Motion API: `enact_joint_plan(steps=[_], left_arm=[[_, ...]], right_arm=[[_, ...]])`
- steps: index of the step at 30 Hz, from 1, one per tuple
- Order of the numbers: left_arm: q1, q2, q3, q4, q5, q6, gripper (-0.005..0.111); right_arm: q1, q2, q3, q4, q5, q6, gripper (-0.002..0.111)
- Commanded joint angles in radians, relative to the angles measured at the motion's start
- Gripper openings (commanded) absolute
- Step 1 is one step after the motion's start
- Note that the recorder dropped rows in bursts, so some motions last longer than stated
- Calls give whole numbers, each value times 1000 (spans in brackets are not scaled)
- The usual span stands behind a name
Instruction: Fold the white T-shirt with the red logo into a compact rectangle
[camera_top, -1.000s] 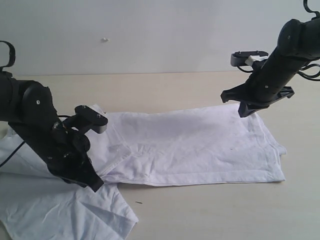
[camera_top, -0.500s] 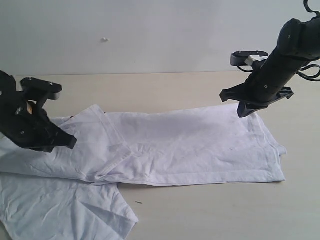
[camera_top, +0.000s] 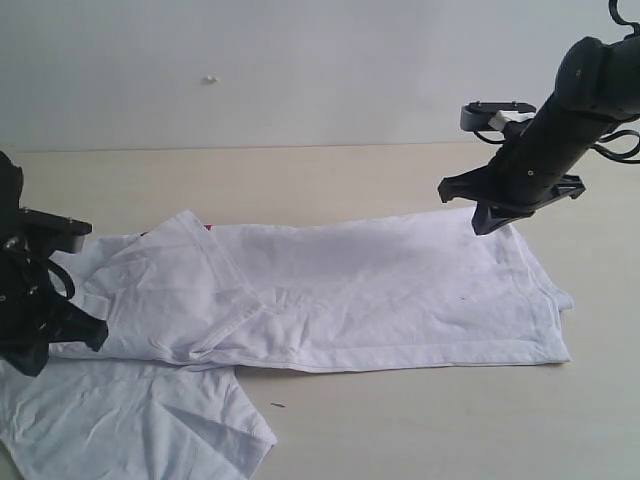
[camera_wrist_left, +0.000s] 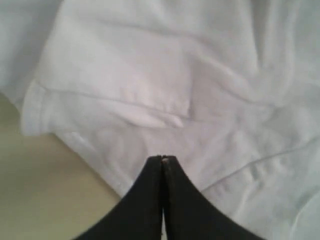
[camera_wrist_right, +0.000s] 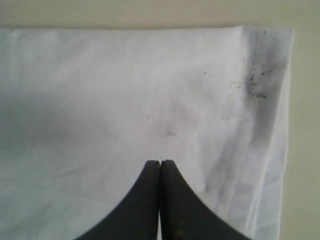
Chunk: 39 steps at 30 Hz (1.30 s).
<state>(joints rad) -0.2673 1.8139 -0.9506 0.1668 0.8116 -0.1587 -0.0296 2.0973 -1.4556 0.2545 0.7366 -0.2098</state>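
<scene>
The left gripper (camera_wrist_left: 162, 160) and right gripper (camera_wrist_right: 160, 163) are hanging shut, empty, over the white T-shirt (camera_top: 380, 285); descending closed, they'd likely be rumpling the fold.

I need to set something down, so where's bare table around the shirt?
Bare table: the near right, in front of the shirt, and the strip between shirt and wall. The left is crowded with bunched cloth and the left arm.

Shows the white T-shirt (camera_top: 380, 290) spread lengthwise on the desk (camera_top: 300, 180), one end fanned out at lower left. Places the right jaws, closed, above its far right corner; the left jaws low over the left end, perhaps touching cloth.
</scene>
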Motion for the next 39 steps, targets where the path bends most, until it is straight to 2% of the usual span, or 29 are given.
enact_joint_plan(steps=[1, 3, 8, 11, 16, 24, 29, 31, 36, 39], left_arm=[[-2, -16, 28, 3, 13, 17, 0], [-2, -41, 28, 6, -41, 29, 0], [16, -86, 28, 24, -320, -60, 0], [39, -55, 28, 26, -393, -99, 0], [96, 5, 28, 64, -315, -109, 0], [94, -23, 40, 64, -145, -80, 0], [94, -73, 40, 24, -283, -68, 0], [101, -80, 22, 4, -298, -27, 0], [186, -54, -39, -37, -272, -19, 7], [225, -21, -48, -204, -256, 159, 7]], right_arm=[[0, -8, 3, 16, 7, -5, 0], [0, -8, 3, 16, 5, -5, 0], [0, -6, 3, 18, 5, -5, 0], [0, -6, 3, 18, 5, -5, 0], [0, -6, 3, 15, -4, -14, 0], [0, -6, 3, 21, 9, -14, 0], [0, -6, 3, 26, 11, -18, 0], [0, -6, 3, 26, 0, -29, 0], [0, -6, 3, 26, -6, -31, 0], [0, -6, 3, 26, -9, -35, 0]])
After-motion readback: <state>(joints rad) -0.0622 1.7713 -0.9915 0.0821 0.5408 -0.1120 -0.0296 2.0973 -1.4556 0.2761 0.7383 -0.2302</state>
